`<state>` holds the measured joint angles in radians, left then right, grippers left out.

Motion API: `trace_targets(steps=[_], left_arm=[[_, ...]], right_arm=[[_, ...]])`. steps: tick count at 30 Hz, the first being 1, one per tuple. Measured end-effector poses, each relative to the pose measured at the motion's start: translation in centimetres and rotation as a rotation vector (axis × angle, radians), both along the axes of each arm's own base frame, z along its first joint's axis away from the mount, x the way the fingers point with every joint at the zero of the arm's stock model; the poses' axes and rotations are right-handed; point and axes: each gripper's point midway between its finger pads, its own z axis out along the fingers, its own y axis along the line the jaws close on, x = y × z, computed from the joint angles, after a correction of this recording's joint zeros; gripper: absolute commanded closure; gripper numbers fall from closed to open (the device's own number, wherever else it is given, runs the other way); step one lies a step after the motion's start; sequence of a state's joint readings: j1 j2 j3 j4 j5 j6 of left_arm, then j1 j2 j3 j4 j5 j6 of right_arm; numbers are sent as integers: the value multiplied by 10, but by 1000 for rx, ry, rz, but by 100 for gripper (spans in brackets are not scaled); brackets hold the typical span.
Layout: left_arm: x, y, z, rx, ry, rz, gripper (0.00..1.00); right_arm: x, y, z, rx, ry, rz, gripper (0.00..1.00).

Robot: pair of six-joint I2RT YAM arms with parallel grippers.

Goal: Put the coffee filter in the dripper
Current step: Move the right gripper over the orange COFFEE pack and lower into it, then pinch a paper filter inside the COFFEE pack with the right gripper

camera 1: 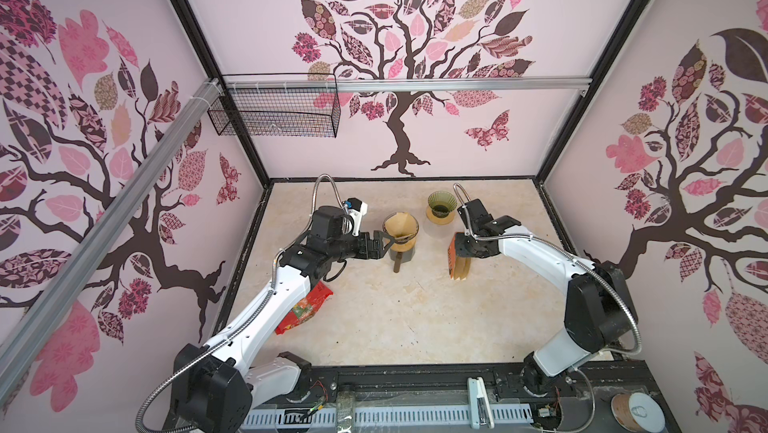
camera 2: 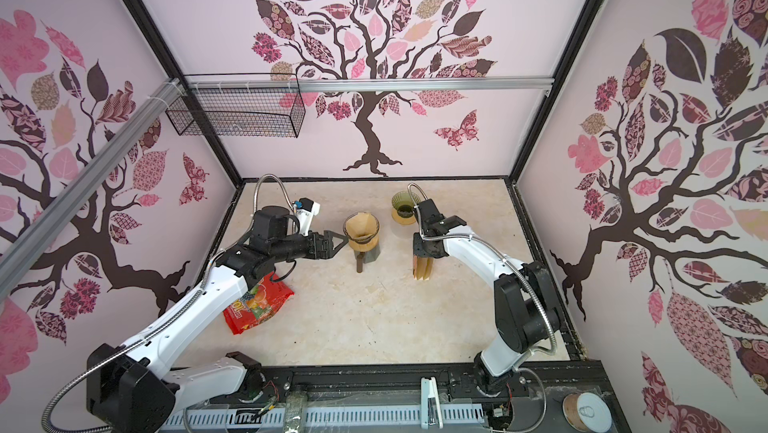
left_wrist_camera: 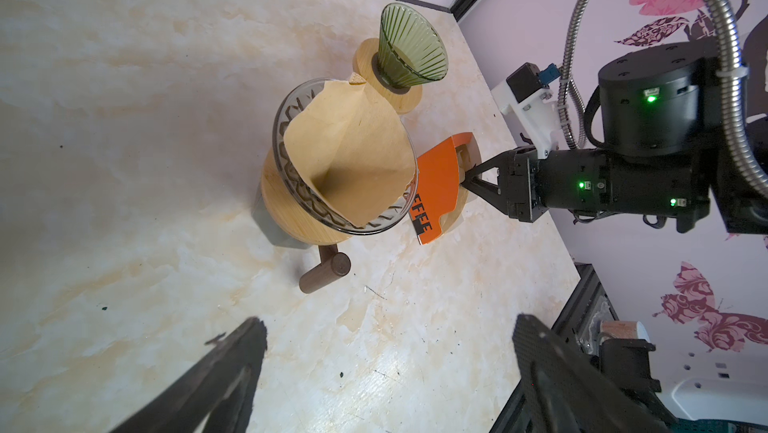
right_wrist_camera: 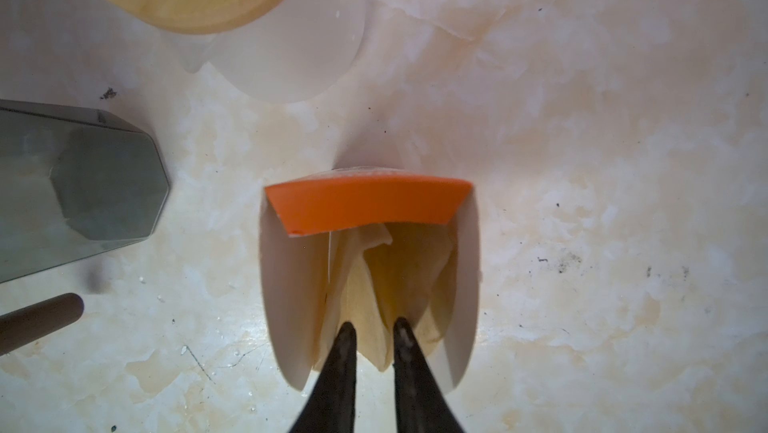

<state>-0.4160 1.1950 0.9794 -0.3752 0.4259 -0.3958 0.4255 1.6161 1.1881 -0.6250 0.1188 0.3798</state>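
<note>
A clear glass dripper [camera 1: 414, 224] [camera 2: 376, 225] [left_wrist_camera: 291, 102] on a wooden stand holds an opened brown paper filter [left_wrist_camera: 353, 152]. Behind it stands a green ribbed dripper [camera 1: 441, 202] [camera 2: 405, 204] [left_wrist_camera: 409, 48], with nothing in it. My left gripper [camera 1: 384, 246] [camera 2: 338, 244] [left_wrist_camera: 386, 327] is wide open just left of the clear dripper and holds nothing. An orange filter holder [camera 1: 452, 260] [camera 2: 417, 262] [left_wrist_camera: 436, 186] [right_wrist_camera: 365, 206] stands to the right. My right gripper [left_wrist_camera: 465, 177] [right_wrist_camera: 374, 323] reaches down into it, its fingers slightly apart.
A red snack bag [camera 1: 305, 306] [camera 2: 257, 302] lies under the left arm. A brown wooden handle [camera 1: 398, 262] [left_wrist_camera: 324, 273] sticks out from the clear dripper's grey base [right_wrist_camera: 83, 186]. A wire basket [camera 1: 274, 111] hangs on the back rail.
</note>
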Motion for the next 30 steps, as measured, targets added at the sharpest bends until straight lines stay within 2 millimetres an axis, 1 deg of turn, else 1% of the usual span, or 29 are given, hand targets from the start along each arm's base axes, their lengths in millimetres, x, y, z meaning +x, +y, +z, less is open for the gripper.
trace_targets(steps=[5, 8, 15, 25, 30], left_arm=[[0, 0, 0, 1, -1, 2, 4], [0, 0, 0, 2, -1, 2, 4], [0, -1, 0, 1, 0, -1, 4], [0, -1, 0, 1, 0, -1, 4], [-1, -1, -2, 1, 4, 0, 4]], right_arm=[[6, 5, 6, 12, -15, 5, 79], [8, 8, 6, 18, -17, 10, 79], [8, 9, -2, 13, 3, 12, 79], [10, 12, -5, 28, -1, 20, 79], [6, 12, -14, 27, 18, 23, 80]])
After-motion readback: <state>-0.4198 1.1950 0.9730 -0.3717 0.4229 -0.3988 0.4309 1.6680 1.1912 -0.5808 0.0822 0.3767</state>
